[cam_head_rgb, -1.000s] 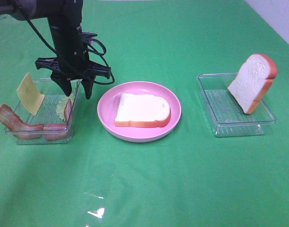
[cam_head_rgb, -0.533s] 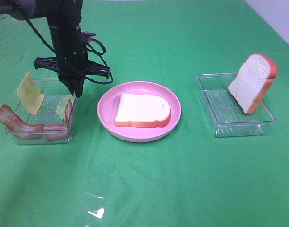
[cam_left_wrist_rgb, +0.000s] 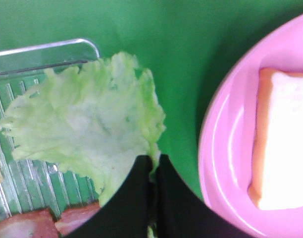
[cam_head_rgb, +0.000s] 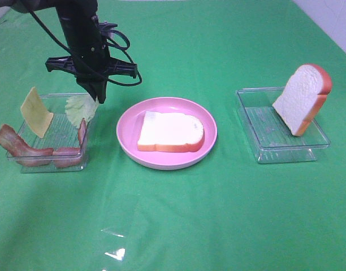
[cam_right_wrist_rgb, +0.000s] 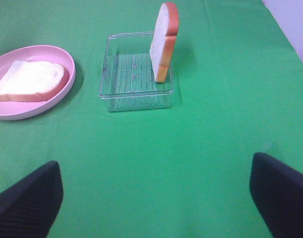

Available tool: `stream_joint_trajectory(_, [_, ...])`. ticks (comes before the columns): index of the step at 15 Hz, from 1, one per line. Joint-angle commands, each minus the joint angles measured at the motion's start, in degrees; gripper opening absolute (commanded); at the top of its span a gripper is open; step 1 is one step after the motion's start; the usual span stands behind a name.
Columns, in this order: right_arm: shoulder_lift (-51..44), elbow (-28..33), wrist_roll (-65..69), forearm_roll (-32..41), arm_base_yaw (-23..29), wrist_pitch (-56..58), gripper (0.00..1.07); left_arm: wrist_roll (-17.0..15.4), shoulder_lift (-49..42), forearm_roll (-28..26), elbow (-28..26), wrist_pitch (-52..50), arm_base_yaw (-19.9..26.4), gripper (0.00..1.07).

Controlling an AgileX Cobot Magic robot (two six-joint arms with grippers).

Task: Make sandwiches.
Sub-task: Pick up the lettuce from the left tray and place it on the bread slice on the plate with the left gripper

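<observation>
Above, the left gripper [cam_head_rgb: 98, 97] is reaching down at the far corner of the left tray [cam_head_rgb: 48, 158], on the side facing the pink plate [cam_head_rgb: 126, 141]. Its jaws are pressing fully together on one edge of the pale green lettuce leaf [cam_head_rgb: 78, 108]. The left wrist view is showing the pinch closely: the two dark fingertips [cam_left_wrist_rgb: 136, 171] are meeting on the leaf's margin, with the leaf [cam_left_wrist_rgb: 87, 129] spreading out over the tray corner [cam_left_wrist_rgb: 87, 47]. In the same tray the cheese square [cam_head_rgb: 36, 112] is leaning upright, and the bacon strips [cam_head_rgb: 17, 145] are resting along the near edge.

At centre, one bread slice [cam_head_rgb: 170, 131] is lying flat on the plate, white face up, orange-red crust showing at its near side.

To the right, a second bread slice [cam_head_rgb: 303, 97] is standing tilted against the far corner of the right tray [cam_head_rgb: 269, 149]. The right gripper [cam_right_wrist_rgb: 155, 196] is hanging over bare green cloth [cam_head_rgb: 218, 214], well apart from that tray — its jaws are standing wide and holding nothing.
</observation>
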Motion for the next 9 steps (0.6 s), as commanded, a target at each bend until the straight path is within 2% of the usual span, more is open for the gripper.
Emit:
stream_joint_trajectory(1, [-1.38, 0.17, 0.29, 0.17, 0.00, -0.29, 0.98, -0.23, -1.49, -1.49, -0.34, 3.72, -0.46, 0.00])
stream_joint_trajectory(6, [-1.38, 0.17, 0.29, 0.17, 0.00, -0.29, 0.98, -0.34, -8.77, -2.23, -0.23, 3.67, -0.63, 0.00])
stream_joint_trajectory(8, [-1.38, 0.17, 0.29, 0.17, 0.00, -0.29, 0.98, 0.34, -10.49, -4.93, -0.34, 3.67, -0.86, 0.00])
stream_joint_trajectory(9, [-1.38, 0.17, 0.29, 0.17, 0.00, -0.29, 0.98, 1.55, -10.66, -7.91, -0.34, 3.67, -1.26, 0.00])
